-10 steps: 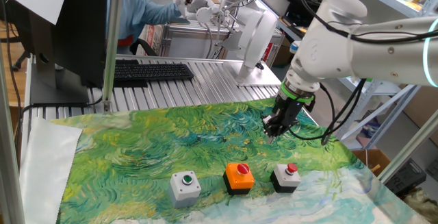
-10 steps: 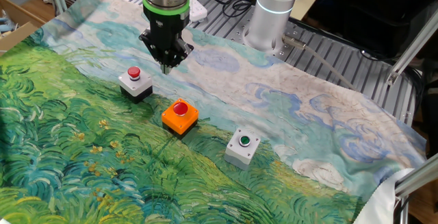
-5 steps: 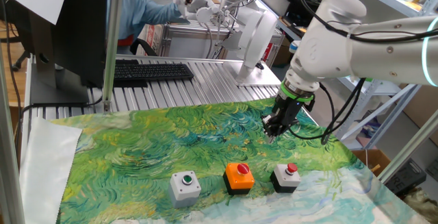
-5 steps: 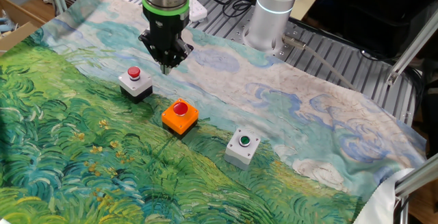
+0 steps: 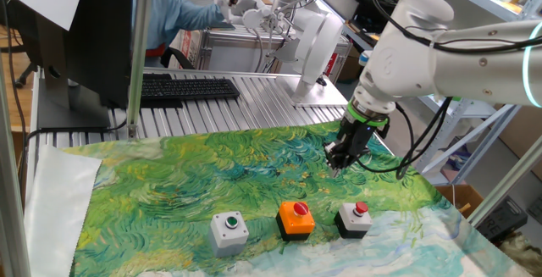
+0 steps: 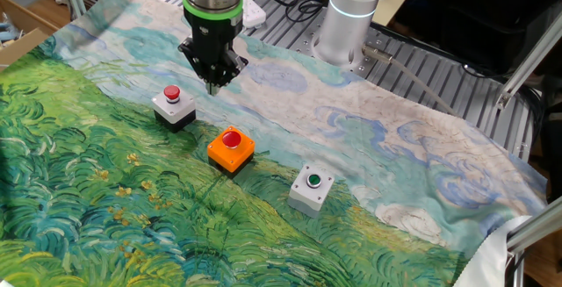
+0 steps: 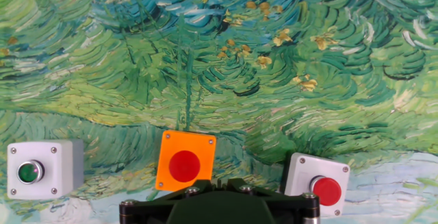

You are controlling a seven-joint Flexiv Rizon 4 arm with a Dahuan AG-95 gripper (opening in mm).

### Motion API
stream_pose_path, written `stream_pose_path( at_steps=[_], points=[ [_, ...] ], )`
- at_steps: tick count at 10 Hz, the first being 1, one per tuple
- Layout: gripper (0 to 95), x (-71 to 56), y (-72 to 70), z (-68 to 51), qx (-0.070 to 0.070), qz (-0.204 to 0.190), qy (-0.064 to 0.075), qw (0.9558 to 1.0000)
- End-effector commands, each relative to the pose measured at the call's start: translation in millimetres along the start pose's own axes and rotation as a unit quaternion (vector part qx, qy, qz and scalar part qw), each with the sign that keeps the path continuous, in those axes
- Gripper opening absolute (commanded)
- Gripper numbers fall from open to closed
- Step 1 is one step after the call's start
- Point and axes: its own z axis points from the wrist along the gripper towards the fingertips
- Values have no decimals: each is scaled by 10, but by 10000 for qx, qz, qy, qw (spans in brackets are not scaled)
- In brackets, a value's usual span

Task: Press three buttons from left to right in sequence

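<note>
Three button boxes stand in a row on the painted cloth (image 5: 212, 175). The light grey one with a green cap (image 5: 229, 230) is on the left, the orange one with a red cap (image 5: 296, 218) in the middle, and the black-based one with a small red cap (image 5: 353, 218) on the right. They also show in the other fixed view (image 6: 311, 188) (image 6: 231, 147) (image 6: 174, 105) and in the hand view (image 7: 37, 170) (image 7: 185, 164) (image 7: 318, 183). My gripper (image 5: 334, 160) (image 6: 213, 83) (image 7: 220, 181) hovers high above the cloth, between the orange and right-hand boxes and touching nothing. Its fingertips meet in a point, shut and empty.
A keyboard (image 5: 182, 89) and a dark monitor (image 5: 76, 31) stand on the ribbed metal table behind the cloth. The arm reaches in from the right. A person in blue (image 5: 182, 14) sits beyond the table.
</note>
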Motion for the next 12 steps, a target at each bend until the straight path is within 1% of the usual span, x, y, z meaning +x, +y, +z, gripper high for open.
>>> stream_pose_path(
  at_steps=[1, 3, 4, 7, 8, 10, 11, 12],
  points=[
    [0, -2, 0, 0, -78, -40, -11, 10000],
    [0, -2, 0, 0, -8, -224, -8, 9997],
    [0, -2, 0, 0, 103, -241, 14, 9997],
    [0, -2, 0, 0, 96, -151, 5, 9998],
    [0, -2, 0, 0, 55, 55, -30, 10000],
    [0, -2, 0, 0, 76, 283, -109, 9995],
    [0, -2, 0, 0, 50, 198, -144, 9997],
    [0, -2, 0, 0, 69, 162, -172, 9997]
  ],
)
